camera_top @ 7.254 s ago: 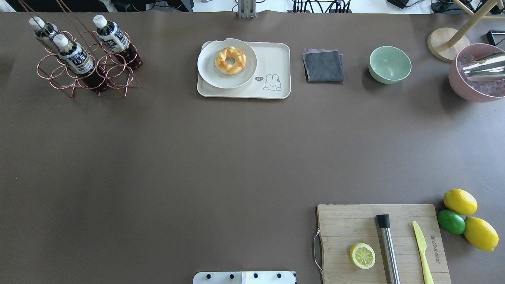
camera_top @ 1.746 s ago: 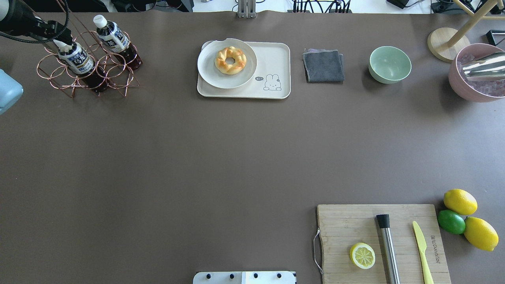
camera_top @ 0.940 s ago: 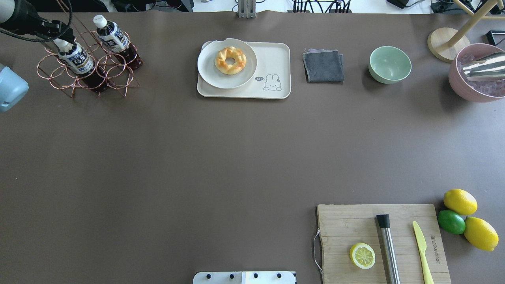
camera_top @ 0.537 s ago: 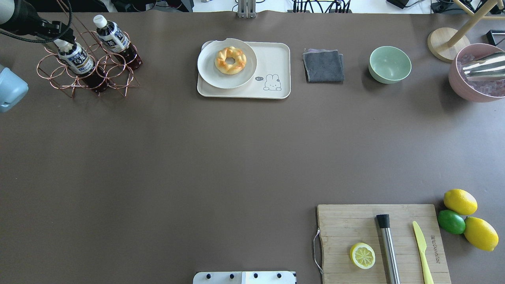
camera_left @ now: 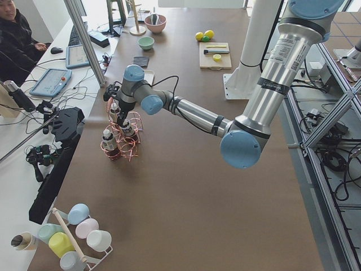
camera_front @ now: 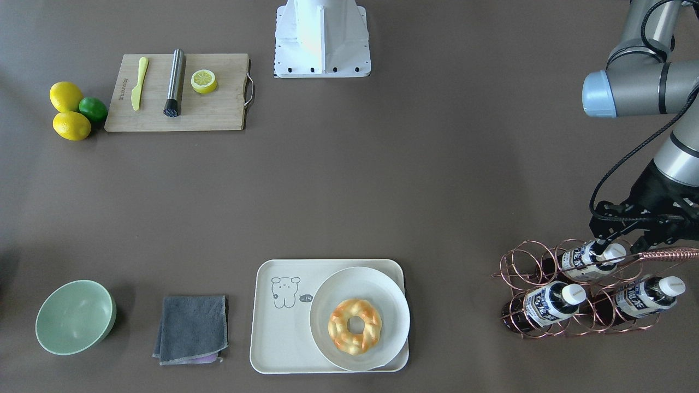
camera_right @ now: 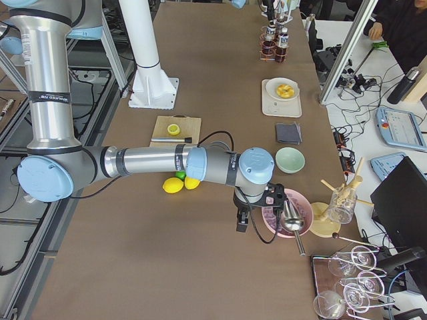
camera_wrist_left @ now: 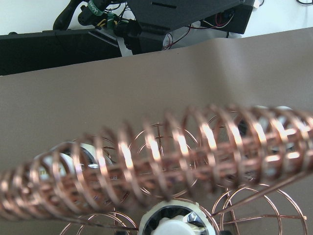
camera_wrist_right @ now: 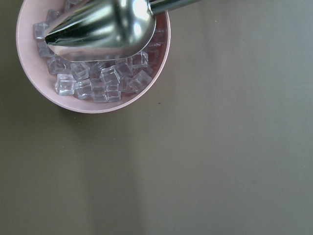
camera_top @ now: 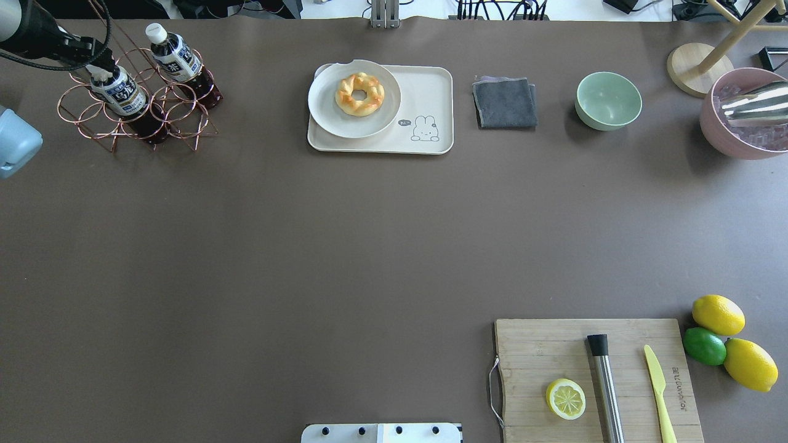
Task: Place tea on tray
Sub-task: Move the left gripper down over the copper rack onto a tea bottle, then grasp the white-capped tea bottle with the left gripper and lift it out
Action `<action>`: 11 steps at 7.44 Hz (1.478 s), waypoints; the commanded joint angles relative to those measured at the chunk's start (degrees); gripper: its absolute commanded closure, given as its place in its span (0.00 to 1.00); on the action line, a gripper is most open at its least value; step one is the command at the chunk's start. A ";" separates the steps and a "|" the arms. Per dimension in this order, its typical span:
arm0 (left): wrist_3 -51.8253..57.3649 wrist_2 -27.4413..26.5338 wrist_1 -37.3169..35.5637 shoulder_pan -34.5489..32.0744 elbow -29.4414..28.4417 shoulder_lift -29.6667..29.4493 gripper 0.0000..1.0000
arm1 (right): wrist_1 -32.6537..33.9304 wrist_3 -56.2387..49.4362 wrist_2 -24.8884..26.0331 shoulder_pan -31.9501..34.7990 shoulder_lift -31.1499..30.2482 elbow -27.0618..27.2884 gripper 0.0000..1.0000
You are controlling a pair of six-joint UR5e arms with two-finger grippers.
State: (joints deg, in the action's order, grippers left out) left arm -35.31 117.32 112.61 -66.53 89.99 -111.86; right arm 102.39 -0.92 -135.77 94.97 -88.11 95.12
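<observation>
Jaws of left gripper [camera_front: 618,244] look parted astride the cap [camera_front: 616,252] of the tea [camera_front: 580,259], front view; tea in the rack [camera_front: 532,256] slot nearest the robot
Right side view: right gripper [camera_right: 241,220] jaws, open
Overhead: tray [camera_top: 425,86] well right of the rack, open table [camera_top: 277,215] between, free room past the plate [camera_top: 326,123]
Left wrist: rack's coiled handle [camera_wrist_left: 161,156] passes beside the cap; a straight lift may snag it, dragging the rack
</observation>
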 commanded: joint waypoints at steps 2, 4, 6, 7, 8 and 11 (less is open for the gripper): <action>-0.37 0.02 -0.02 0.18 -0.08 0.15 0.47 | 0.00 -0.05 0.06 0.04 -0.14 -0.11 0.00; -0.37 0.02 -0.03 0.00 0.45 0.07 0.94 | 0.00 -0.05 0.07 0.04 -0.13 -0.11 0.00; -0.46 0.28 -0.90 -1.57 1.24 -0.72 1.00 | 0.00 -0.05 0.07 0.04 -0.13 -0.02 0.00; -0.46 3.59 -2.04 -3.32 2.29 -0.90 1.00 | 0.00 0.04 0.07 0.04 -0.13 0.07 0.00; -0.37 6.93 -5.18 -5.78 5.08 -0.90 1.00 | 0.00 0.04 -0.11 0.04 -0.13 0.24 0.00; 0.15 6.96 -18.79 -9.21 17.72 -0.99 1.00 | 0.00 -0.05 -0.02 0.04 -0.22 0.24 0.00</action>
State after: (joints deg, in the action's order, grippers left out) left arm -35.52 124.07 101.06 -73.49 100.74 -112.80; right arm 102.39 -0.92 -135.80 95.01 -88.24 95.34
